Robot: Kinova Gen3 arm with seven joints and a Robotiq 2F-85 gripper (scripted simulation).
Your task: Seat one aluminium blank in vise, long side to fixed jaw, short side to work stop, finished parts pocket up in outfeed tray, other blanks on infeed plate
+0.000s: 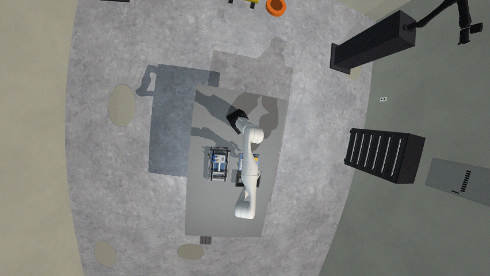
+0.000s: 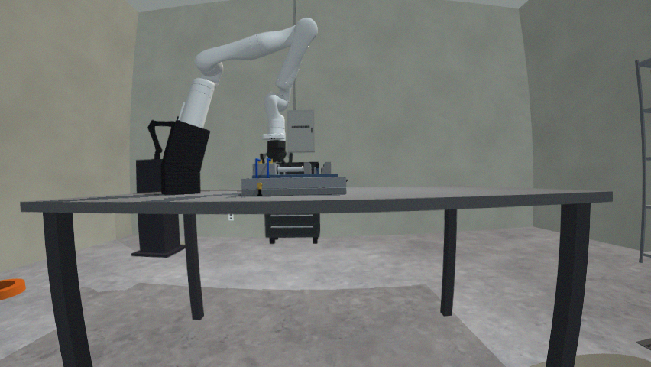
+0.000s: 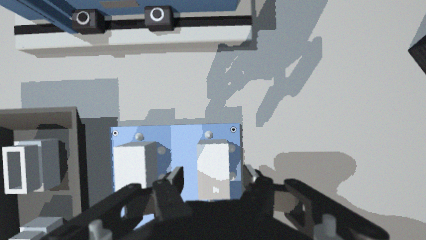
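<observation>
In the wrist view the blue infeed plate [image 3: 177, 160] lies just under me with two aluminium blanks on it, one on the left [image 3: 134, 165] and one on the right [image 3: 213, 167]. My gripper [image 3: 213, 174] is open and low over the plate. Its two fingertips stand on either side of the right blank, and I cannot tell whether they touch it. The near part of the plate is hidden under my fingers. The vise [image 3: 135, 20] is at the top edge, and it also shows in the exterior view [image 2: 293, 175], with my gripper [image 2: 275, 157] just behind it.
The dark outfeed tray stands left of the plate with a finished part [image 3: 30, 167] in it and another [image 3: 35, 227] at the bottom edge. The black robot base [image 2: 182, 157] stands at the table's left. From above, my arm covers the plate.
</observation>
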